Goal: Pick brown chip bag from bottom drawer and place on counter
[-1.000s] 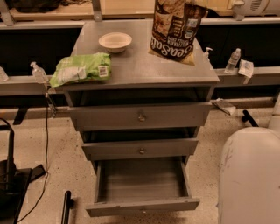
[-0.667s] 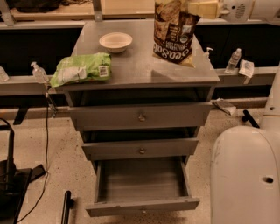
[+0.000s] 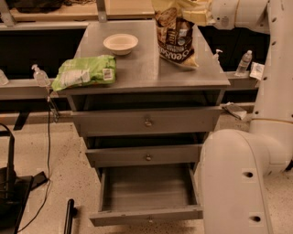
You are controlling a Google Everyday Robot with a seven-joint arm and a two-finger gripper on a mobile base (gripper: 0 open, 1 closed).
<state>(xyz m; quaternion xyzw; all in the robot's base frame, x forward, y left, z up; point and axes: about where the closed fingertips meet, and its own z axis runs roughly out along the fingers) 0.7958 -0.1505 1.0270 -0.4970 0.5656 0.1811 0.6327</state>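
Observation:
The brown chip bag (image 3: 176,40) hangs upright over the back right of the grey counter (image 3: 142,73). Its lower edge is at or just above the worktop. My gripper (image 3: 194,11) is at the top edge of the view, shut on the bag's pale top edge. The white arm reaches in from the right. The bottom drawer (image 3: 147,214) stands pulled out below, and its grey floor is bare.
A bright green chip bag (image 3: 84,71) lies at the counter's front left, and a white bowl (image 3: 120,44) sits at the back. Two drawer fronts with knobs (image 3: 147,122) are above the open drawer. My arm's bulky white body (image 3: 238,183) fills the lower right. Bottles (image 3: 245,61) stand on the side ledges.
The arm's white body has swung further into view at the right and its forearm now shows at the top. The bag stays held over the counter's back right, slightly lower.

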